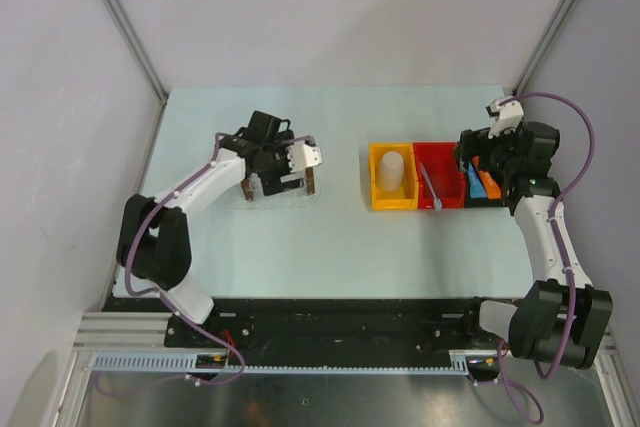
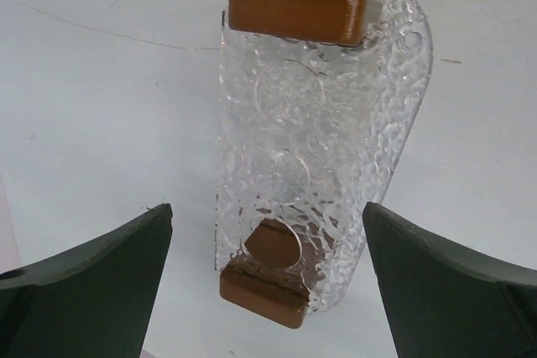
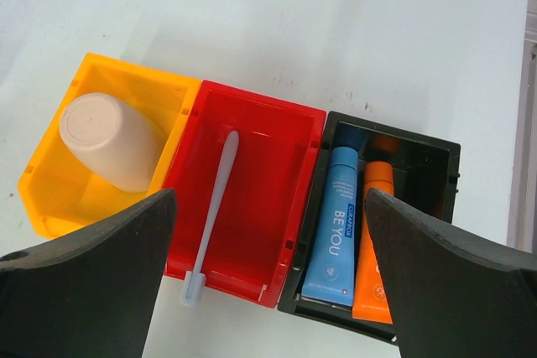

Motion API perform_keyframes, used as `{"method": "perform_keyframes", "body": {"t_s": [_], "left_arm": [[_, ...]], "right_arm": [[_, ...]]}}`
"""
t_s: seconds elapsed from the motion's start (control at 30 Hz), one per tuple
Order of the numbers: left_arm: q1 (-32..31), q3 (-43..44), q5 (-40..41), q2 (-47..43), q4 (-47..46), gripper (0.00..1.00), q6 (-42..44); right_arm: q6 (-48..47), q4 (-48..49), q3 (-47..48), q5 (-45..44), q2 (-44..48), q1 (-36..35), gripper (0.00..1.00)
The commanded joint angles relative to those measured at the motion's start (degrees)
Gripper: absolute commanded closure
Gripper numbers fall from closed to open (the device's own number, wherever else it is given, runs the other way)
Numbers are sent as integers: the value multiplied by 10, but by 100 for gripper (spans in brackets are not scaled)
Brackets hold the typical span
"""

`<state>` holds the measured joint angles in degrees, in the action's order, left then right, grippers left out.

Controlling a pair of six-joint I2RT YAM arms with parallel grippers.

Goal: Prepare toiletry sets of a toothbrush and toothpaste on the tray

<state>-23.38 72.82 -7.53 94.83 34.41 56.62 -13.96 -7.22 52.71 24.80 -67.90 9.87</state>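
Top external view shows us the tray (image 1: 278, 190) on the left half of the counter (image 1: 330, 247), with nothing on it. The left pincer (image 1: 276, 173) hangs just above it, fingers wide apart and empty. The right pincer (image 1: 468, 163), also spread and empty, hangs over the bins near the right edge.

In the right wrist view the toothbrush (image 3: 214, 207) lies in the red bin (image 3: 260, 101), one end over its rim. The blue tube (image 3: 336, 224) and the orange tube (image 3: 375, 249) lie side by side in the black bin (image 3: 394, 136).

We think several things can go wrong. The toothbrush is thin and may slip, or a finger may hit the bin wall. The tubes touch, so both may be pinched together. The left pincer over the tray may also block the delivery or push the light tray.
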Motion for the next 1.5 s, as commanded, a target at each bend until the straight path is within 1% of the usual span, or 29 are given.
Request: {"method": "perform_keyframes", "body": {"t_s": [0.0, 0.13, 0.23, 0.47, 0.67, 0.73, 0.83, 0.93, 1.07, 1.1, 1.23, 1.37, 1.47], "left_arm": [[-11, -19, -2, -50, 6, 0, 20], [-11, -26, -18, -76, 7, 0, 14], [-11, -16, -39, -87, 7, 0, -17], [-4, -1, -46, -95, 4, 0, -106], [27, 3, -65, -92, -9, 0, -193], [38, 6, -75, -87, -19, 0, -226], [40, 16, -71, -69, -43, 0, -260], [40, 53, -58, -30, -56, 1, -301], [39, 131, -29, 34, -65, 2, -341], [37, 143, -21, 62, -65, 2, -345], [33, 189, -13, 123, -66, 2, -349], [32, 224, -13, 163, -67, 2, -346], [26, 230, -16, 181, -68, 2, -341]], "right_arm": [[4, 7, 1, 10, 15, 2, 0], [5, 6, 1, 8, 14, -4, 0], [7, 9, 1, -6, 17, -19, 0], [4, 20, 1, -46, 31, -70, 0], [8, 27, 1, -65, 30, -97, 0], [2, 33, 1, -82, 31, -130, 0], [-11, 39, 1, -107, 26, -157, 0], [-14, 43, 1, -124, 12, -172, 0], [-15, 38, 1, -126, 4, -178, 0], [-16, 39, 1, -128, 5, -178, 0], [-16, 36, 1, -127, 8, -173, 0], [-16, 32, 1, -116, 7, -166, 0], [-15, 32, 1, -113, 8, -163, 0]]}}
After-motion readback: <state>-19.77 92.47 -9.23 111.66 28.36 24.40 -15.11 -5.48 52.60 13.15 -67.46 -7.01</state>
